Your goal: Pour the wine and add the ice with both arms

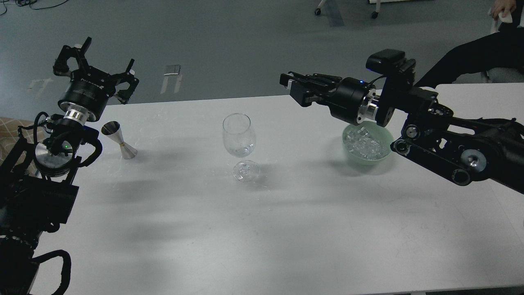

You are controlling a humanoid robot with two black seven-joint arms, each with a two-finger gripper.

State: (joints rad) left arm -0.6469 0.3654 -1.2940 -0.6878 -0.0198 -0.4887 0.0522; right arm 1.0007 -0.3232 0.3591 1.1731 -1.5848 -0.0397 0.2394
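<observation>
A clear stemmed glass (239, 141) stands upright at the middle of the white table (262, 229). A silver jigger (120, 141) stands to its left. A pale green bowl (368, 162) at the right holds the ice (365, 143), many small clear cubes. No stream of wine shows. My left gripper (107, 57) is open and empty, raised above the table's far left edge, behind the jigger. My right gripper (291, 82) points left, raised between the glass and the bowl; its fingers lie close together and I cannot tell if they hold anything.
A second white table (483, 92) stands at the far right. A seated person (483, 49) in black is behind it. The grey floor lies beyond the table's far edge. My right arm (450, 143) partly covers the bowl's right rim.
</observation>
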